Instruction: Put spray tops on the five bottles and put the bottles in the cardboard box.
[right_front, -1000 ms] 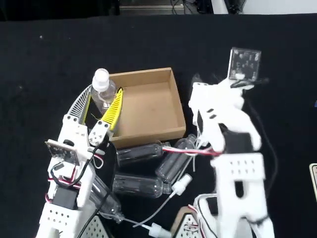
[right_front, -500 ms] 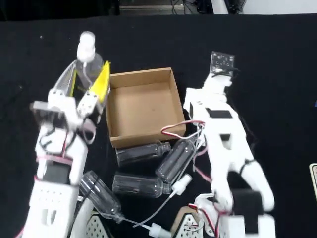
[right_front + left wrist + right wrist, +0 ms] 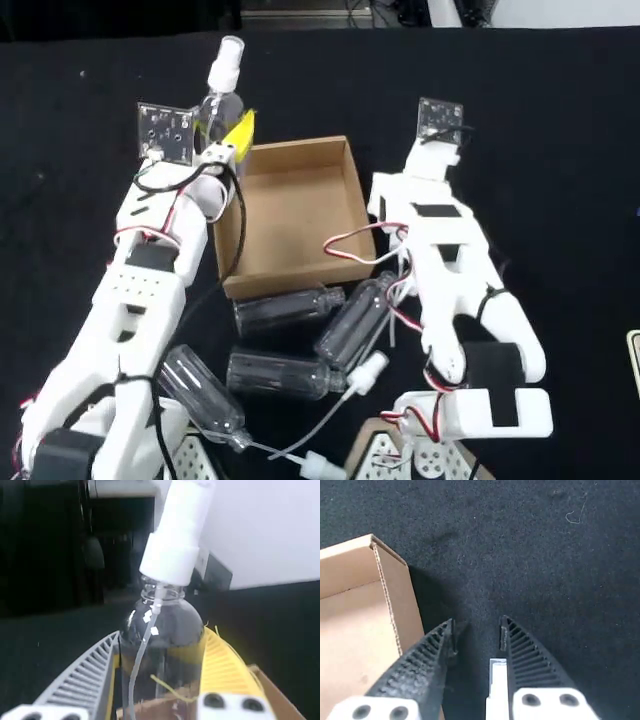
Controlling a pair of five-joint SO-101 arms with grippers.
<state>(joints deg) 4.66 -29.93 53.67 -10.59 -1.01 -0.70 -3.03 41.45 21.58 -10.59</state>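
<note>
Lift: spray-topped bottle (image 3: 221,100), clamped in left gripper (image 3: 161,647), swung beyond cardboard box (image 3: 300,272) corner (not boxed yet); right gripper (image 3: 476,626) parted, empty.

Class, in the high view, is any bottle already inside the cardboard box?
No: four bottles lie on the table outside the cardboard box, and the left gripper holds the fifth bottle.

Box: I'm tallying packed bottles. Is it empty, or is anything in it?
Empty. The box shows only bare cardboard floor in the high view; no bottle lies inside it.
</note>
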